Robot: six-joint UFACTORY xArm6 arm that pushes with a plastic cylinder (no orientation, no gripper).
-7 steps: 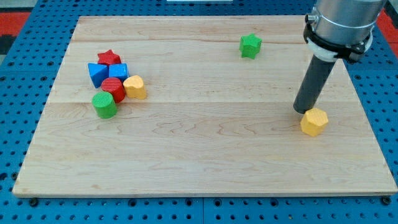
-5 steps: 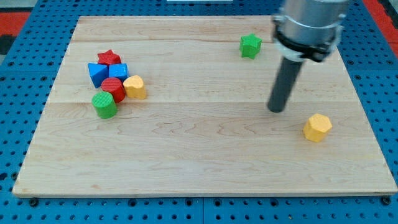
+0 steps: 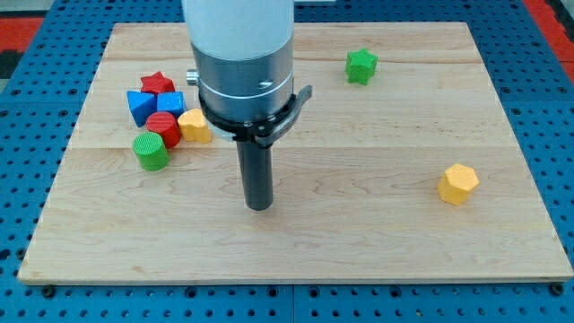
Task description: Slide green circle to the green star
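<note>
The green circle [image 3: 151,151], a ribbed green cylinder, stands at the view's left at the lower edge of a cluster of blocks. The green star [image 3: 361,65] sits alone near the view's top right. My tip [image 3: 259,205] rests on the board near its middle, to the right of and a little below the green circle, well apart from it. The green star is far up and to the right of the tip.
The cluster by the green circle holds a red star [image 3: 157,84], two blue blocks [image 3: 141,107] [image 3: 171,103], a red cylinder [image 3: 164,128] and a yellow block [image 3: 194,126]. A yellow hexagon [image 3: 458,183] lies at the right. The wooden board [image 3: 296,251] sits on blue pegboard.
My tip has swept left across the board, from beside the yellow hexagon at the right to the middle. The yellow hexagon shifted slightly right and down; the other blocks stayed put.
</note>
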